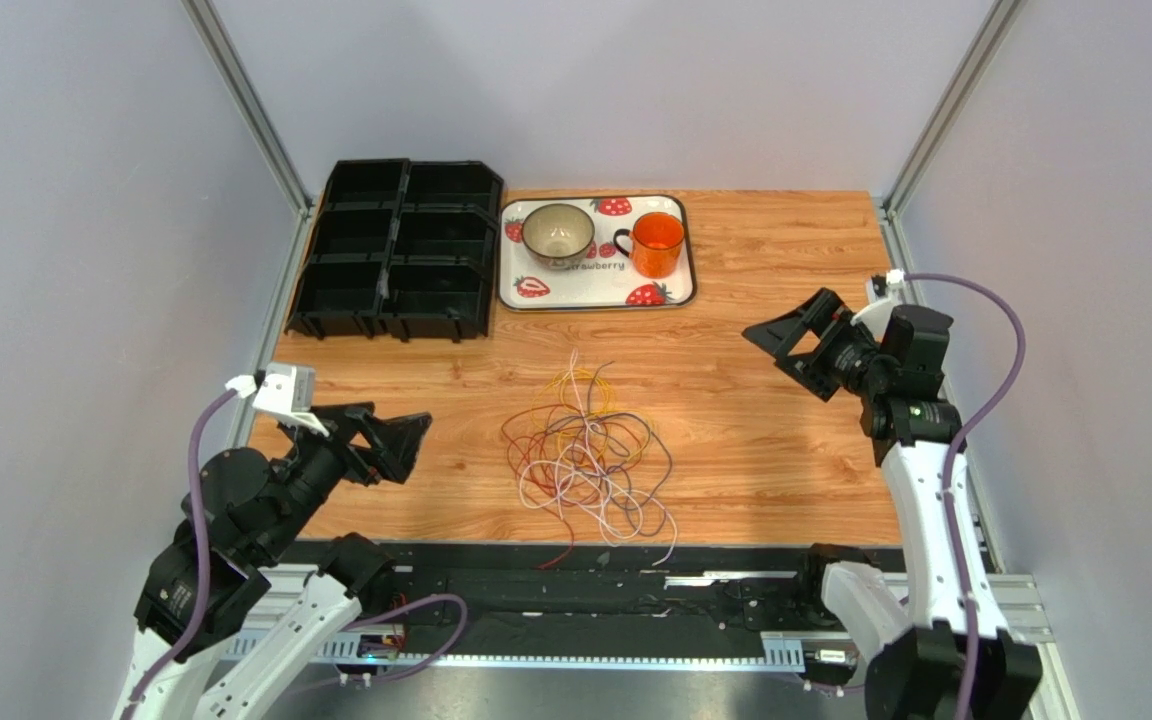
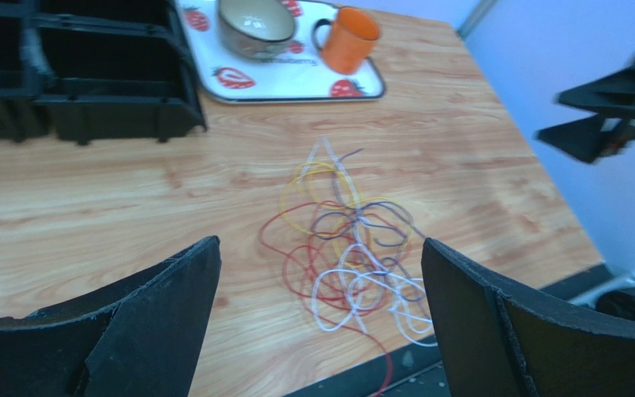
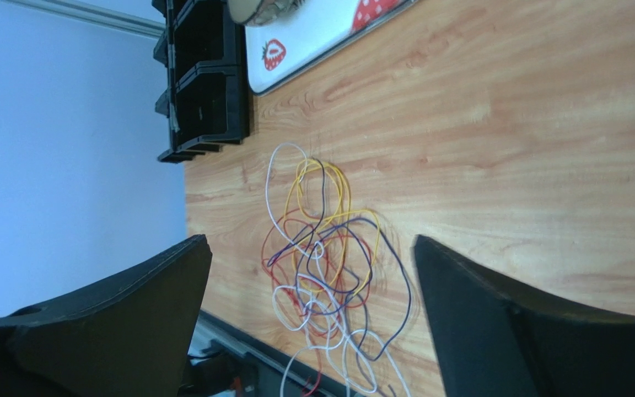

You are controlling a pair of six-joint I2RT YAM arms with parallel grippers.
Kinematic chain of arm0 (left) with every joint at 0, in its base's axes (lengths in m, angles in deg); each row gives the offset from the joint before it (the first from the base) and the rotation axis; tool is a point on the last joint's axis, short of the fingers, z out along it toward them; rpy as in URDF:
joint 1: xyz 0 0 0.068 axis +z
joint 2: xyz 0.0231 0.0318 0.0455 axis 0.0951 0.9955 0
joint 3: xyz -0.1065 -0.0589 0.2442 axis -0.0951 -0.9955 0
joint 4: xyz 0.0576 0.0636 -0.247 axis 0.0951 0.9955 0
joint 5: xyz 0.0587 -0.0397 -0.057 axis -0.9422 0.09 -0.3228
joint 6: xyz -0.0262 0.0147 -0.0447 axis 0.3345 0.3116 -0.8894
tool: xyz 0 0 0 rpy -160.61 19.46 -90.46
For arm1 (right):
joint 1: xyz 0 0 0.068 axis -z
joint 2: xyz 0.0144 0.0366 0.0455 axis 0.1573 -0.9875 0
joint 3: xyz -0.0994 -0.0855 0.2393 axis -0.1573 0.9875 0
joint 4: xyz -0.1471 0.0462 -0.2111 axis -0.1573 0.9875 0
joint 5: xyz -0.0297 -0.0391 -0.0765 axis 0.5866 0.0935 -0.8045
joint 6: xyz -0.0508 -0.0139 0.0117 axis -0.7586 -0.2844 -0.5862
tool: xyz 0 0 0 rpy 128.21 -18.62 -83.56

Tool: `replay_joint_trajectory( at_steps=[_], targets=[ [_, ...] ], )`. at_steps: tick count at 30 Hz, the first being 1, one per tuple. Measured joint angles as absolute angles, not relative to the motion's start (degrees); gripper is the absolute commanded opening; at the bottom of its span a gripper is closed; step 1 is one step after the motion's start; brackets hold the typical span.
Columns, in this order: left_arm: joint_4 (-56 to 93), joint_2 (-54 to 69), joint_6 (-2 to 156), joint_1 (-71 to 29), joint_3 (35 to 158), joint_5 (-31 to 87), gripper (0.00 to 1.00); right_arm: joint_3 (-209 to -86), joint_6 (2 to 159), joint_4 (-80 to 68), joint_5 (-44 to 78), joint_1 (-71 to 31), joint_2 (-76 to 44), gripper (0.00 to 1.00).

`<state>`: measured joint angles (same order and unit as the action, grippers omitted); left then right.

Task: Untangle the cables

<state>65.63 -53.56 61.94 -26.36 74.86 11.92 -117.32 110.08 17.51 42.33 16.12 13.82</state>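
The cables lie in one loose tangle of white, red, yellow and dark purple loops on the wooden table, near its front edge; a red strand and white loops spill over onto the black rail. The same tangle of cables shows in the left wrist view and, as cables, in the right wrist view. My left gripper hangs open left of the tangle, nothing between its fingers. My right gripper is open too, raised to the right of the tangle and well apart from it.
A black compartment organiser stands at the back left. Beside it a strawberry-print tray holds a beige bowl and an orange mug. The black base rail runs along the table's near edge.
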Motion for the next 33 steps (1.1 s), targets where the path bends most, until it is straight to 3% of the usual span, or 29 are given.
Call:
replay_joint_trajectory(
  at_steps=[4, 8, 11, 17, 25, 33],
  targets=[
    [60.74, -55.53, 60.39, -26.36, 75.05, 17.84, 0.99, -112.01, 114.12, 14.06, 52.37, 23.10, 7.57, 0.96],
    [59.51, -58.81, 58.60, -26.36, 74.40, 19.92, 0.91, -112.14, 112.90, 16.92, 53.81, 23.31, 8.84, 0.99],
    [63.88, -48.47, 58.53, -26.36, 80.15, 19.92, 0.80, -114.63, 110.54, 20.05, 53.17, 22.86, 11.42, 0.98],
    [67.23, -24.27, 58.73, -27.89, 83.86, 17.89, 0.78, -120.79, 106.73, 26.48, 47.80, 19.53, 13.54, 0.95],
    [68.69, -10.42, 56.08, -44.52, 82.83, 6.00, 0.77, -127.48, 105.44, 35.53, 36.04, 4.67, 14.11, 0.92],
    [64.32, -6.66, 49.79, -49.79, 75.62, 0.34, 0.69, -128.97, 105.27, 38.56, 31.19, 1.06, 13.82, 0.89]
  ],
)
